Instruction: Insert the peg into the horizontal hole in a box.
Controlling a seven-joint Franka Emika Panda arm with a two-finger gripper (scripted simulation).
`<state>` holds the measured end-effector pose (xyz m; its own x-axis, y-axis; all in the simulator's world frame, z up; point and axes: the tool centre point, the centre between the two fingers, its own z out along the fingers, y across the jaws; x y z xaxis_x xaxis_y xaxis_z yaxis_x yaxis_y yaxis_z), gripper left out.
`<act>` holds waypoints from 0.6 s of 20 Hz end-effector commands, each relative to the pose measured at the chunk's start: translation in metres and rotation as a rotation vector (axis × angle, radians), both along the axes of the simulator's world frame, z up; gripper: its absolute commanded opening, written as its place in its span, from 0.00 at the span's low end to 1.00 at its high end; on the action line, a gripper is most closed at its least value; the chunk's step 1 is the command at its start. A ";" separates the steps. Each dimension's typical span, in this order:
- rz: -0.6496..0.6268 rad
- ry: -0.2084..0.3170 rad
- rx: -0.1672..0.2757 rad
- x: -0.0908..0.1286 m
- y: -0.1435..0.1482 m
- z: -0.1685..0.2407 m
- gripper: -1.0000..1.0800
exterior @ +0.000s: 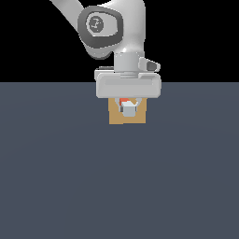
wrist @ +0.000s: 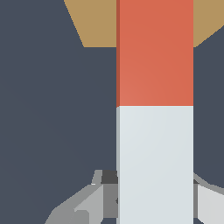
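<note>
My gripper (exterior: 128, 108) is shut on the peg (exterior: 127, 108), a square bar with an orange-red part and a pale grey-white part. In the exterior view the peg's white end faces the camera and a bit of orange shows above it, right in front of the tan box (exterior: 113, 116). In the wrist view the peg (wrist: 155, 109) runs lengthwise, held by its white part between the fingers (wrist: 105, 194), and its orange end points at the box (wrist: 94, 22). The hole is hidden behind the peg and gripper.
The dark blue-grey floor (exterior: 116, 186) spreads all around the box. The grey gripper body (exterior: 129, 86) hangs in front of the box's top.
</note>
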<state>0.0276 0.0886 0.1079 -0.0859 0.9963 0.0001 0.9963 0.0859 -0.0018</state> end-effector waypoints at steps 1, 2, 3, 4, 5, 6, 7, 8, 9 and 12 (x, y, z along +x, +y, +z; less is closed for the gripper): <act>-0.004 -0.002 0.000 0.002 0.001 0.001 0.00; -0.004 -0.002 0.000 0.002 0.001 0.001 0.00; -0.004 -0.002 0.000 0.002 0.001 0.001 0.00; -0.004 -0.002 0.000 0.002 0.001 0.001 0.00; -0.003 0.000 0.000 0.001 0.001 0.000 0.00; -0.003 0.000 0.000 0.001 0.001 0.001 0.00; -0.004 -0.002 0.000 0.002 0.001 0.001 0.00; -0.004 -0.003 0.001 0.003 0.001 0.002 0.00; -0.004 -0.004 0.001 0.004 0.001 0.002 0.00; -0.004 -0.004 0.001 0.004 0.001 0.002 0.00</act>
